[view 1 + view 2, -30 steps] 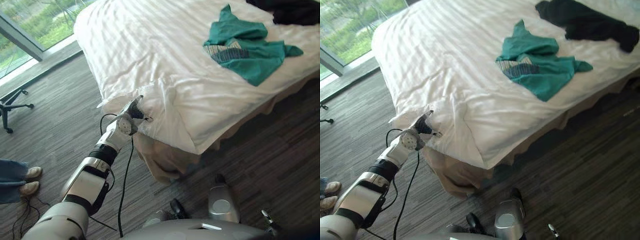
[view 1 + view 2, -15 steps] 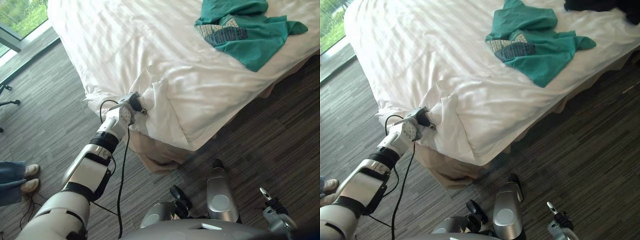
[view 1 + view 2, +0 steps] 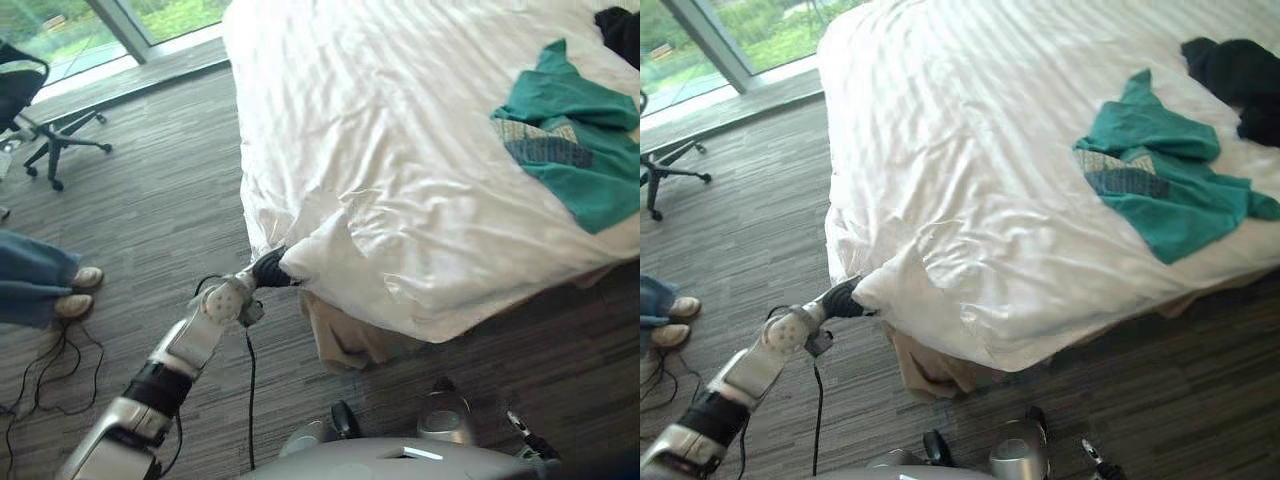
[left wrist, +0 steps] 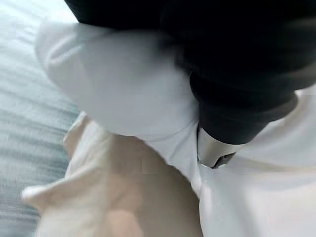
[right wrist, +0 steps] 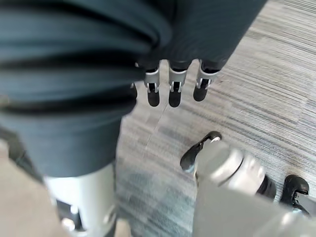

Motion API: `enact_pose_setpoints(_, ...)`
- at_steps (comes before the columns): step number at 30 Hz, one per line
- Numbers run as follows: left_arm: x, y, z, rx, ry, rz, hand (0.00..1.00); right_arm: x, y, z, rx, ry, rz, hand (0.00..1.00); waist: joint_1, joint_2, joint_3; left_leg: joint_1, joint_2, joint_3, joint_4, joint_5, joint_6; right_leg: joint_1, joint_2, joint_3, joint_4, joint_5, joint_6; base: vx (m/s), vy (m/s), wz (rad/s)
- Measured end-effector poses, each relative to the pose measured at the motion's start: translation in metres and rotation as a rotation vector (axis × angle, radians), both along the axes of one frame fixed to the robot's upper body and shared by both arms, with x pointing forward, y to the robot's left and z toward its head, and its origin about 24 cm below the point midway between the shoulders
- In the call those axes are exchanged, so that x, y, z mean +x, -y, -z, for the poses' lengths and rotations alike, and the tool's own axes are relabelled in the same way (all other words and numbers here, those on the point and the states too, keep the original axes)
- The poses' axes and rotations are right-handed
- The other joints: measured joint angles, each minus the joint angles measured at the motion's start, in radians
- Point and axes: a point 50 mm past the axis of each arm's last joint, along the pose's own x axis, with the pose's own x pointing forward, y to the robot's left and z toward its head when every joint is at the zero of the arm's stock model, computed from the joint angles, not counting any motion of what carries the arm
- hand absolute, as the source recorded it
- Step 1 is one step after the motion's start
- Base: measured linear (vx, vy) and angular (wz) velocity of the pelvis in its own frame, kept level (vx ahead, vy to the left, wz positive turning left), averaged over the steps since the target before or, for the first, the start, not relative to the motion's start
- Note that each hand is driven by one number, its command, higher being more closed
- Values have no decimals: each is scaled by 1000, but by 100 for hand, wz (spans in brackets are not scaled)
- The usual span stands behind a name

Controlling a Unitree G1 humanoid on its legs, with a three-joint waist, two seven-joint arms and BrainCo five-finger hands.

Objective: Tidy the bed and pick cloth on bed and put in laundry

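Down at the near corner of the bed (image 3: 970, 90), the left robot hand (image 3: 268, 270) is pushed right into the bunched corner of the white duvet (image 3: 400, 200). The arm stretches up from low on the left, almost straight, with the wrist level with the mattress edge. The dark back of the robot hand meets the cloth and the fingers vanish into the fold, so I cannot tell how far they are curled or whether they have the duvet pinched. The left wrist view shows white cloth wrapped close around the hand. A beige bed skirt (image 3: 345, 340) hangs out under the duvet just beside it.

The teal shirt (image 3: 1160, 190) lies crumpled on top of the duvet, close to the side edge nearest the robot and well apart from that corner. A dark garment (image 3: 1240, 80) sits just beyond it, further in from that edge.

The right robot hand (image 5: 170, 84) hangs low over the grey striped floor (image 3: 150, 200). Its fingers are relaxed and point downward, with nothing in them.

Off the bed's left side, a person (image 3: 35, 280) in jeans and pale shoes stands on the floor, and an office chair (image 3: 40, 100) is parked by the window (image 3: 730, 30).
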Motion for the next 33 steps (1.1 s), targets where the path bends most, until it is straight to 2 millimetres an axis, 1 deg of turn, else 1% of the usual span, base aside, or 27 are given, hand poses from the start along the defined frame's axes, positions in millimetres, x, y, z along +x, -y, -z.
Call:
enact_pose_setpoints(1,-9,-2,10,-67,-32,-70,0,0,-5,2,12,-7,2,0,13,-12,-12,-3,-1,-10,7,0,0,14,0,-11,-20,1,-1,137,4,22)
enact_pose_setpoints(3,-25,-5,31,-155,-109,-176,0,-1,-13,5,40,-20,-5,0,23,-25,-25,-2,-1,-31,9,0,0,38,4,-24,-43,1,-1,108,-24,21)
enact_pose_setpoints(4,-36,-8,49,-196,-179,-246,0,0,-17,6,56,-24,-5,0,28,-32,-29,3,2,-45,10,0,1,50,7,-24,-50,1,-1,102,-25,17)
enact_pose_setpoints(5,-47,-9,67,-212,-242,-319,0,-1,-20,7,71,-26,1,0,30,-37,-32,8,4,-50,12,-1,1,63,10,-24,-53,1,-1,122,-28,14)
enact_pose_setpoints(6,-53,-10,76,-215,-275,-350,0,-1,-21,7,76,-30,4,0,31,-40,-35,11,6,-50,15,-1,0,67,12,-24,-53,1,-1,107,-24,10)
enact_pose_setpoints(7,-63,-10,91,-217,-323,-418,0,-3,-23,9,88,-44,7,0,41,-46,-38,15,8,-52,28,-4,-1,79,13,-24,-53,1,-1,119,-24,2)
enact_pose_setpoints(9,-78,-6,112,-224,-372,-540,0,-8,-25,10,101,-69,11,0,56,-52,-42,32,13,-55,62,-22,3,113,14,-24,-57,0,-3,132,-28,-2)
enact_pose_setpoints(11,-89,-5,123,-220,-410,-607,0,-7,-28,11,109,-76,-3,0,56,-56,-51,30,15,-61,106,-40,5,134,11,-24,-63,0,-3,117,-11,-4)
enact_pose_setpoints(12,-105,-11,137,-196,-473,-708,0,-5,-34,12,125,-72,-13,0,57,-85,-48,-4,13,-74,200,-69,-3,157,-12,-22,-64,1,-5,123,5,-14)
enact_pose_setpoints(13,-115,-14,144,-183,-513,-761,0,-4,-37,13,134,-73,-15,0,60,-92,-53,-7,0,-84,187,-92,-11,161,-22,-21,-65,1,-6,89,3,-17)
enact_pose_setpoints(14,-132,-17,154,-169,-577,-842,0,-5,-38,13,138,-79,-15,0,61,-78,-64,1,-14,-112,81,-57,11,163,-16,-25,-65,0,-7,40,7,-11)
enact_pose_setpoints(15,-162,-23,167,-127,-683,-967,0,-7,-34,13,135,-88,-8,0,64,-62,-77,16,-11,-106,37,-38,22,163,-1,-25,-68,-8,-6,78,-7,-1)
enact_pose_setpoints(16,-175,-27,171,-104,-727,-1030,0,-7,-36,14,144,-91,-6,0,65,-55,-85,18,-10,-108,38,-38,22,164,-2,-29,-62,-9,-5,152,-10,6)
enact_pose_setpoints(18,-229,-48,178,-62,-878,-1325,0,-11,-51,18,193,-109,4,0,82,-81,-81,31,-10,-110,52,-37,22,165,-6,-34,-9,-7,-5,167,-16,12)
enact_pose_setpoints(19,-242,-52,178,-57,-913,-1401,0,-13,-55,19,204,-116,11,0,85,-86,-81,32,-3,-115,59,-37,22,160,-4,-35,20,-7,-5,148,-47,28)
enact_pose_setpoints(20,-265,-55,178,-69,-980,-1544,0,-16,-57,20,217,-119,34,0,85,-67,-75,33,27,-131,75,-37,23,119,7,-32,99,-46,-32,111,-93,25)
enact_pose_setpoints(21,-284,-55,177,-91,-1039,-1676,0,-16,-57,20,223,-117,43,0,85,-67,-78,40,46,-130,76,-37,22,121,44,-30,-20,-65,-38,114,-128,17)
enact_pose_setpoints(22,-295,-59,175,-84,-1061,-1735,0,-15,-58,20,224,-115,45,0,87,-81,-80,42,42,-127,80,-38,22,119,52,-31,-89,-13,-62,71,-118,15)
enact_pose_setpoints(23,-311,-57,173,-89,-1113,-1810,0,-20,-53,19,214,-123,63,0,86,-85,-84,36,33,-137,94,-52,5,133,50,-47,-105,14,-11,114,-82,17)
enact_pose_setpoints(24,-313,-53,174,-109,-1131,-1827,0,-24,-52,19,208,-129,75,0,85,-87,-91,42,39,-135,92,-54,4,132,54,-48,-106,15,-12,125,-58,19)
enact_pose_setpoints(26,-318,-36,178,-187,-1213,-1835,0,-29,-37,17,174,-143,98,0,106,-64,-92,53,44,-126,86,-51,5,140,61,-47,-117,14,-13,105,-50,-7)
enact_pose_setpoints(27,-318,-32,179,-208,-1227,-1828,0,-29,-35,16,170,-142,104,0,107,-59,-92,54,43,-127,83,-50,4,148,63,-47,-121,14,-13,71,-56,-7)
enact_pose_setpoints(28,-318,-27,180,-219,-1241,-1770,0,-29,-29,15,155,-143,111,0,107,-41,-95,59,43,-126,72,-48,2,149,63,-47,-121,15,-13,78,-48,0)
enact_pose_setpoints(30,-314,-29,181,-223,-1204,-1704,0,-27,-29,15,155,-142,113,0,106,-34,-95,75,40,-125,52,-35,-1,150,63,-47,-121,15,-13,44,-16,0)
enact_pose_setpoints(31,-309,-32,182,-242,-1153,-1685,0,-26,-30,15,162,-137,118,0,107,-34,-95,79,40,-123,42,-27,-6,149,64,-47,-122,17,-15,32,-20,0)
enact_pose_setpoints(32,-295,-35,183,-277,-1071,-1627,0,-24,-32,16,169,-130,130,0,106,-37,-96,84,40,-123,25,-20,-7,145,65,-47,-122,17,-16,0,0,0)
enact_pose_setpoints(33,-287,-36,184,-288,-1036,-1586,0,-24,-33,16,171,-129,140,0,105,-38,-95,84,40,-123,20,-20,-7,145,66,-47,-125,19,-17,0,0,0)
